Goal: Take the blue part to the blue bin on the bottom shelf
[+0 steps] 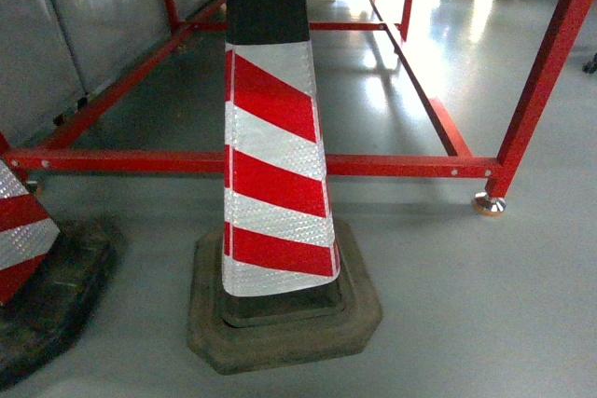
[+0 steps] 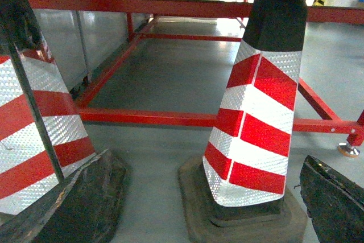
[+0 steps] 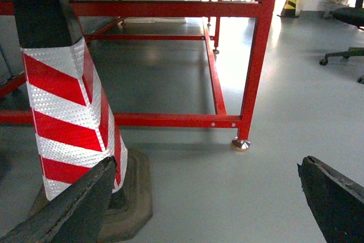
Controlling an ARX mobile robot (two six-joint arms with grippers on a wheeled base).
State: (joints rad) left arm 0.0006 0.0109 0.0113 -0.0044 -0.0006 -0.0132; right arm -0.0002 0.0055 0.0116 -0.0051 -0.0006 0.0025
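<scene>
Red-and-white striped traffic cone with black rubber base [image 1: 273, 184] stands on grey floor before a red steel frame [image 1: 410, 165]. A second like cone [image 1: 19, 230] sits left. My left gripper [image 2: 193, 209] and right gripper [image 3: 205, 209] both spread wide, holding nothing. Blue part, shelf: none in view.

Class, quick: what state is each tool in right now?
Left tool: open, holding nothing.
Right tool: open, holding nothing.

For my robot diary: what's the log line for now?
left gripper open | right gripper open | cone ahead | blue part unseen
</scene>
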